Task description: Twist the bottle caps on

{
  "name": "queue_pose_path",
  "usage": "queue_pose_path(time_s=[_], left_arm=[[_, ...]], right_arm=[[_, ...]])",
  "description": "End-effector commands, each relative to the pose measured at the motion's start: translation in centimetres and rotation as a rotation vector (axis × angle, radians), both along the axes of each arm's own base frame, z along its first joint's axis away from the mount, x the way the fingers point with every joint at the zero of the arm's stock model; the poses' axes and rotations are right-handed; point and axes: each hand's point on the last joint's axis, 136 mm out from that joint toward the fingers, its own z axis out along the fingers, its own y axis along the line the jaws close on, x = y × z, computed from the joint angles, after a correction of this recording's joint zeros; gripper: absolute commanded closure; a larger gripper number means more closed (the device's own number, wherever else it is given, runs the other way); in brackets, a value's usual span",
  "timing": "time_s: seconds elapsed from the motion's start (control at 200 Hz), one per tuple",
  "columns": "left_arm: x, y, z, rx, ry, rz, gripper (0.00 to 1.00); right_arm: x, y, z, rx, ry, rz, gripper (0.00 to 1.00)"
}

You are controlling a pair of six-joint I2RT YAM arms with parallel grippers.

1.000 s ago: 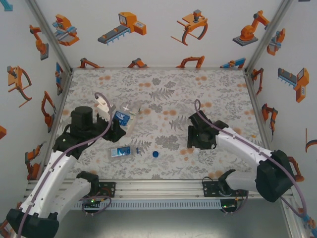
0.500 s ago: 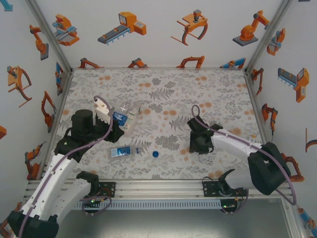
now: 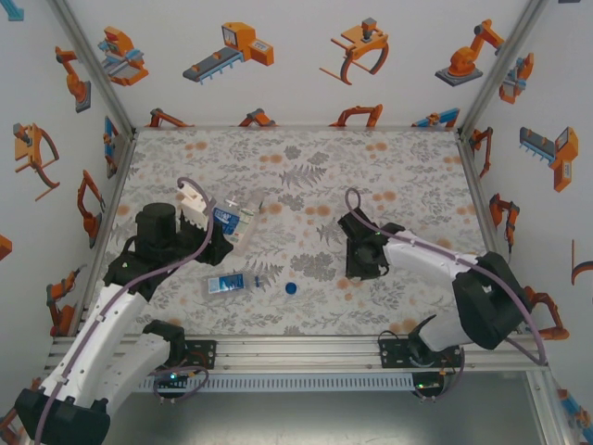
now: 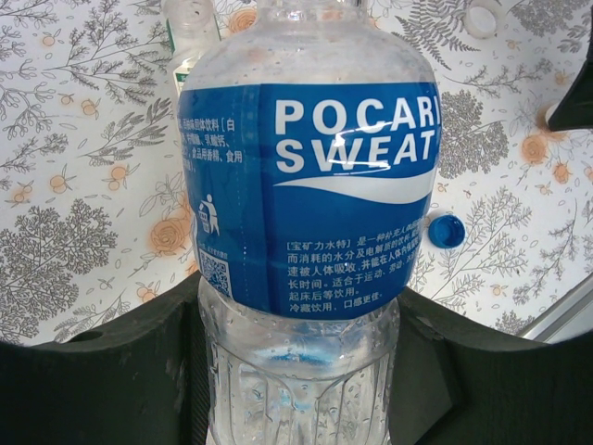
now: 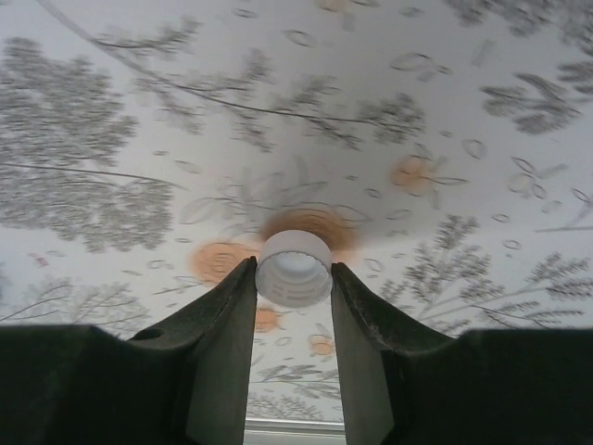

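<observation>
Left gripper clamps a clear blue-labelled plastic bottle to steady it. Right gripper pinches a round white plastic cap, probably for threading.

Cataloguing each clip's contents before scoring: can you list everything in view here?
Pocari Sweat bottle: one, clear with blue label, held up at left.
Second blue-label bottle: one, clear, lying on the table near the left arm.
Slim bottle: one, white-and-green label, beyond the held bottle.
Blue cap: one, loose, front centre.
White caps: two, one held right of centre, one loose on the table.
Table: floral cloth.
Walls: white, orange robot pictures.
Left gripper: black, gripping the Pocari bottle.
Right gripper: black, pinching a white cap.
</observation>
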Motion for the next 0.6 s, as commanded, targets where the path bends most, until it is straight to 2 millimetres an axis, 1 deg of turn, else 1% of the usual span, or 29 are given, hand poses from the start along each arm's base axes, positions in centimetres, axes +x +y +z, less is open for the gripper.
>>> queue_pose_path(time_s=[0.0, 0.165, 0.255, 0.431, 0.596], left_arm=[[0.5, 0.0, 1.2, -0.008, -0.043, -0.001, 0.93], [0.5, 0.0, 1.3, -0.008, -0.045, -0.001, 0.92], [0.5, 0.0, 1.3, -0.008, -0.046, -0.001, 0.92], [0.4, 0.0, 1.3, -0.008, -0.047, 0.000, 0.92], [0.5, 0.0, 1.3, -0.006, -0.046, 0.001, 0.91]], right_arm=[[0.8, 2.6, 1.0, 0.001, -0.022, 0.060, 0.64], [1.0, 6.5, 0.9, -0.005, -0.018, 0.138, 0.64], [0.9, 7.9, 0.4, -0.008, -0.011, 0.161, 0.64], [1.0, 8.7, -0.3, -0.006, 0.004, 0.169, 0.64], [1.2, 8.8, 0.3, -0.013, -0.002, 0.176, 0.61]])
